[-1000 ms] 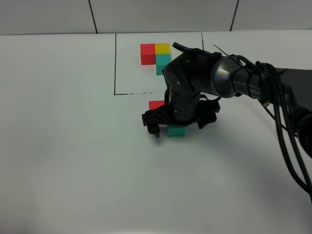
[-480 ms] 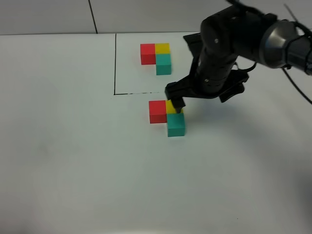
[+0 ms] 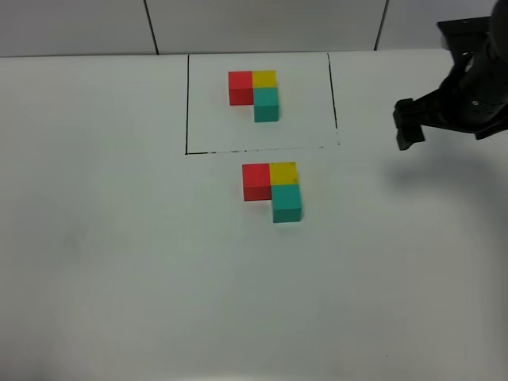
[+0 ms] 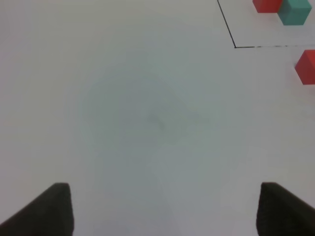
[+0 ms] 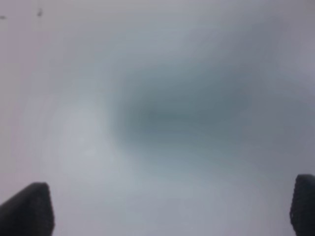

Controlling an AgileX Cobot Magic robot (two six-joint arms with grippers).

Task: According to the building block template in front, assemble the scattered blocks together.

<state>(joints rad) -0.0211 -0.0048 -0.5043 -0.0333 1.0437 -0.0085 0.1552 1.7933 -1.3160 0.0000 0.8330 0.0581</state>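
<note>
The building block template (image 3: 258,94), a red, yellow and teal L inside a thin black rectangle, lies at the back of the table. Just in front of the frame the scattered blocks sit touching in the same L: red (image 3: 255,181), yellow (image 3: 283,172), teal (image 3: 286,203). My right gripper (image 5: 166,206) is open over bare table and holds nothing; in the high view the right gripper (image 3: 440,115) hangs far right, well away from the blocks. My left gripper (image 4: 167,209) is open and empty, with the red block (image 4: 307,66) and the template (image 4: 283,7) at the edge of its view.
The white table (image 3: 119,262) spreads around the blocks. A grey wall with dark seams (image 3: 151,28) runs along the back edge. The right arm's shadow (image 3: 444,171) falls on the table at the right.
The right arm has lifted off the blocks and swung away to the far right. The red, yellow and teal blocks now show uncovered, joined in an L.
</note>
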